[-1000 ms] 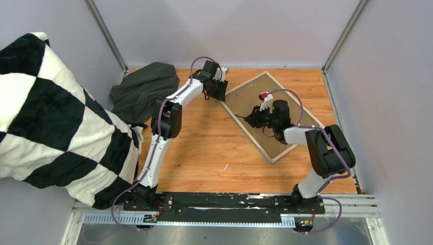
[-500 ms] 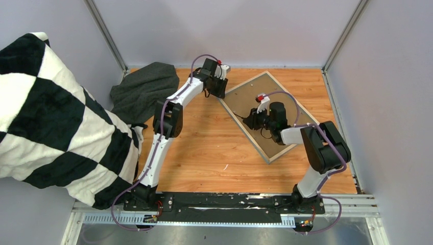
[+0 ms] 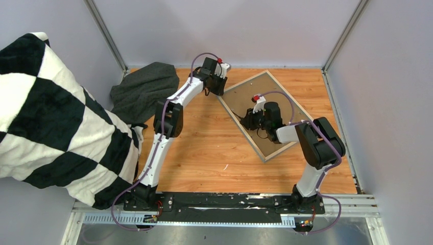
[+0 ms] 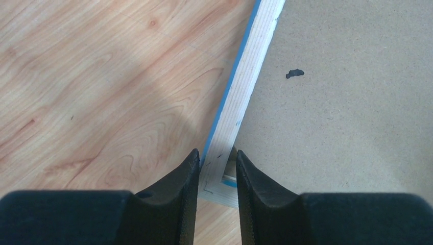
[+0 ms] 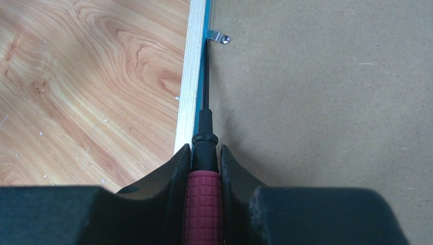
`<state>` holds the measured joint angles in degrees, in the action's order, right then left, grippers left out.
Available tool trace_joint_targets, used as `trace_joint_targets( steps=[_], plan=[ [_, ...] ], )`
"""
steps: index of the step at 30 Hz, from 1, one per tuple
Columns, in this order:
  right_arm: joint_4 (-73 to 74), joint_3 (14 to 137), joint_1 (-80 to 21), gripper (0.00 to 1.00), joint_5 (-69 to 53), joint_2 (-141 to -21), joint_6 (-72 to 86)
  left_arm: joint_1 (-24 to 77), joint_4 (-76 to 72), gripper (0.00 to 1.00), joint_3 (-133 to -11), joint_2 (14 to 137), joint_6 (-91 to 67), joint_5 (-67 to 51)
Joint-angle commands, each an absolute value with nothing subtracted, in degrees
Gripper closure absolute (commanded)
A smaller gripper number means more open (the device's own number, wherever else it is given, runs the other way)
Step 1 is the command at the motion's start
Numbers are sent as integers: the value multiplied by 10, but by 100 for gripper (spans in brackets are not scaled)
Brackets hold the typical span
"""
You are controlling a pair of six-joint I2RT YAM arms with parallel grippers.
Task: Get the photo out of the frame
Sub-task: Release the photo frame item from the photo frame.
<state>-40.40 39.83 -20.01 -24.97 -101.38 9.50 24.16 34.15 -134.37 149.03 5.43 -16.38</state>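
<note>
The frame [image 3: 244, 83] lies face down at the back right of the table, its pale wood edge up. The plain brown backing board [image 3: 245, 99] fills it. The photo is hidden beneath. My left gripper [image 3: 220, 92] is shut on the frame's left corner; in the left wrist view its jaws [image 4: 217, 155] straddle the wood edge [image 4: 250, 81] with a blue strip showing. My right gripper [image 3: 247, 121] is shut on a red-handled tool [image 5: 203, 209]. Its black shaft [image 5: 204, 76] runs along the frame's inner edge [image 5: 190, 76] towards a small metal clip [image 5: 218, 37].
A dark grey cloth [image 3: 145, 89] lies at the back left. A black-and-white checked blanket [image 3: 56, 117] hangs over the left side. Grey walls close in the wooden table [image 3: 204, 148] on three sides.
My right gripper has moved slightly down and left along the backing board with the tool. The frame has shifted slightly left. My left gripper has stayed on the corner.
</note>
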Motion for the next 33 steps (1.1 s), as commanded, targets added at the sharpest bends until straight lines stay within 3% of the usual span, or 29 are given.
trace_joint_targets(
  steps=[1,15,23,33],
  plan=[
    [-393,419,-228,100,-210,-1040,97,273,439,100,-1334,1544,53,-214],
    [-342,444,-230,100,-137,-1039,97,282,457,100,-1353,1551,63,-200],
    [-299,448,-189,100,-178,-929,42,281,456,100,-1352,1550,60,-191],
    [-114,477,-21,100,-353,-868,-61,280,457,100,-1345,1544,46,-143]
  ],
)
